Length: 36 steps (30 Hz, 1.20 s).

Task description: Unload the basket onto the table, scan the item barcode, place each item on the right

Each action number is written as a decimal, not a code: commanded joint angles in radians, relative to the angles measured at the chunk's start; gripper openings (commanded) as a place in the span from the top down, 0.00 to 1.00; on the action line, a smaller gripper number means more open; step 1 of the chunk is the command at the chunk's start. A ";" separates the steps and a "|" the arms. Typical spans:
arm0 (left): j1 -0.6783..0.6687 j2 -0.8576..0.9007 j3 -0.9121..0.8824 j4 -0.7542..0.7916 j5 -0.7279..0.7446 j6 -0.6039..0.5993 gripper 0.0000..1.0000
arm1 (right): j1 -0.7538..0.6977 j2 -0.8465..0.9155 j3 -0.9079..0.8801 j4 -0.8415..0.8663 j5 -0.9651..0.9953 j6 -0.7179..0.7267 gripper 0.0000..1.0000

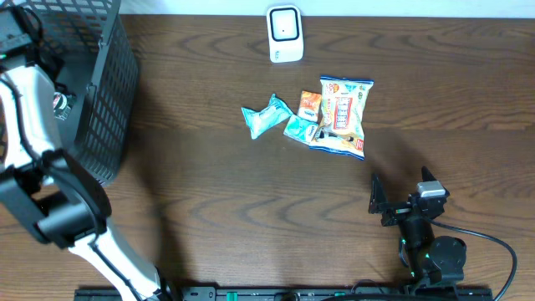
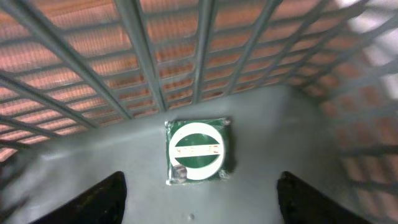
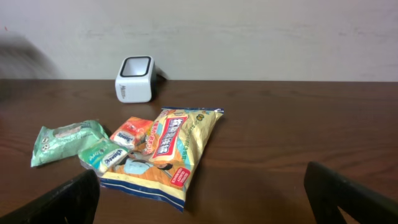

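Table [image 1: 209, 209], dark wood grain.

Surroundings:
- A black wire basket [image 1: 109, 92] stands at the far left corner. The left arm reaches down into it, and the basket's open top shows the arm's end from overhead.
- A white scanner [image 1: 284, 33] stands at the middle of the far edge, dark window up.
- The right half of the near edge is bare apart from the right arm and its cable.

Count:
- Baskets: one. Scanners: one.
- Packets in a cluster near the table centre, just in front of the scanner: four.
  - large yellow snack bag [image 1: 344, 113]
  - orange packet [image 1: 310, 104], touching the bag's left side
  - small teal packet [image 1: 299, 128], tucked against both of them
  - larger teal packet [image 1: 267, 117], at the left of the cluster
- Packets in the basket: one, a green packet [image 2: 198, 151] lying flat on the grey floor.

Writing:
- The green packet has a white ring and band. The text on it is too blurred to read.
- The snack bag has red block lettering, also illegible.

End effectors:
- The left gripper [image 2: 202, 186] is released, fingers spread wide to either side of the green packet and clear of it.
- The right gripper [image 1: 401, 196] is released too, jaws fully apart and holding nothing, near the front right, facing the cluster.
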 commanded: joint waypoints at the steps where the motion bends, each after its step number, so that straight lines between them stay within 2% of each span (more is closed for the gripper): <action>1: 0.010 0.073 -0.011 0.019 -0.048 0.006 0.21 | -0.002 -0.003 -0.002 -0.005 0.008 -0.011 0.01; 7: 0.010 0.178 -0.011 0.084 -0.048 -0.002 0.16 | -0.002 -0.003 -0.002 -0.004 0.008 -0.011 0.01; 22: 0.016 0.268 -0.012 0.106 -0.047 -0.039 0.17 | -0.002 -0.003 -0.002 -0.005 0.008 -0.011 0.01; 26: 0.016 0.268 -0.012 0.109 -0.047 -0.039 0.29 | -0.002 -0.003 -0.002 -0.005 0.008 -0.011 0.01; 31: 0.016 0.268 -0.012 0.093 -0.047 -0.039 0.50 | -0.002 -0.003 -0.002 -0.005 0.008 -0.011 0.01; 36: 0.016 0.247 -0.010 0.085 -0.047 -0.038 0.50 | -0.002 -0.003 -0.002 -0.005 0.008 -0.011 0.01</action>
